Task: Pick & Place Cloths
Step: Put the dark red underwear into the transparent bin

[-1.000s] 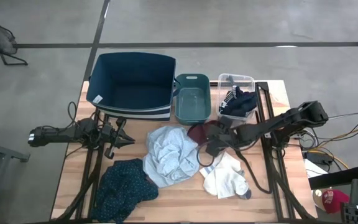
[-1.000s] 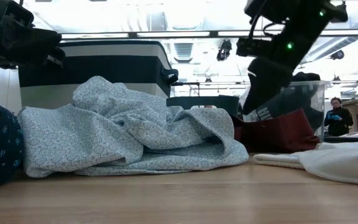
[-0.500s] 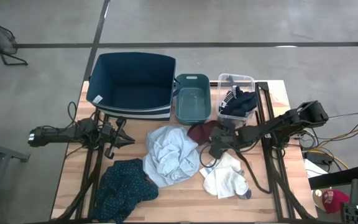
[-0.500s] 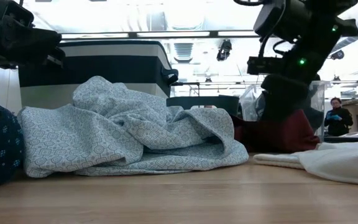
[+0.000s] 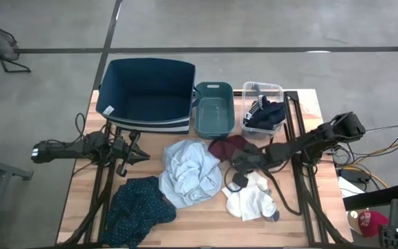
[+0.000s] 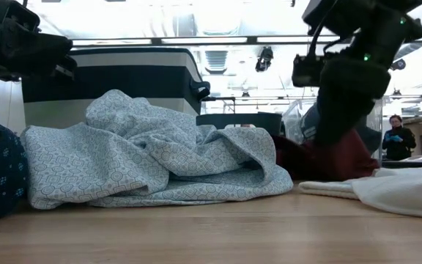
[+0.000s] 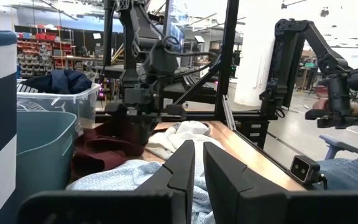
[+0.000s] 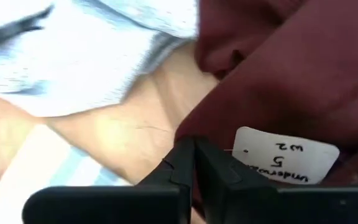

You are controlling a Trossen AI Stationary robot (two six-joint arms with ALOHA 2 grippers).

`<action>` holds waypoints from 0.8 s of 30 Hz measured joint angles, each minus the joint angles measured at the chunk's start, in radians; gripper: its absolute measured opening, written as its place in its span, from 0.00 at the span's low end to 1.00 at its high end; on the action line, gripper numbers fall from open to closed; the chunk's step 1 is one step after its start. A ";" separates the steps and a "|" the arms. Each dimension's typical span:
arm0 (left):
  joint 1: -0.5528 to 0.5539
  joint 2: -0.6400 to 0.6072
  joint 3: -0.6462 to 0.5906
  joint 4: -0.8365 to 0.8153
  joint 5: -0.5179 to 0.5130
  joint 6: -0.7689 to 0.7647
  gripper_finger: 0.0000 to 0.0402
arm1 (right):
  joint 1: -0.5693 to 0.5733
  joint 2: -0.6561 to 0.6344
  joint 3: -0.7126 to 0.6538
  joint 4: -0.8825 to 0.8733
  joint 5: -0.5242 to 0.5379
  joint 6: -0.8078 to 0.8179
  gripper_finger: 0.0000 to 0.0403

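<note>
A: Grip check — what had your right gripper [image 5: 240,174] got?

B: Fingers pinched on the maroon cloth [image 5: 228,146], beside the white cloth [image 5: 253,197]. Left gripper [image 5: 131,148] idled, fingers nearly together, holding nothing.

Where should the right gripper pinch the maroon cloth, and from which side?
The maroon cloth lies crumpled between the pale blue-grey cloth and the white cloth. Probably pinch its raised edge fold near the tag, from above, where the right gripper already sits.

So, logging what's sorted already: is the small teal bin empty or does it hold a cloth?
Empty. The high view shows the teal bin's bare floor; no cloth lies inside.
</note>
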 joint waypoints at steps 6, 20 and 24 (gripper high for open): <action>0.000 0.000 0.000 0.000 0.000 0.000 0.10 | 0.058 0.000 0.055 0.013 0.017 -0.008 0.02; 0.000 0.000 0.000 0.000 0.000 0.000 0.10 | 0.109 0.000 0.162 0.043 0.078 -0.030 0.02; 0.000 0.000 0.000 0.000 0.000 0.000 0.10 | 0.109 0.001 0.141 0.067 0.126 -0.032 0.03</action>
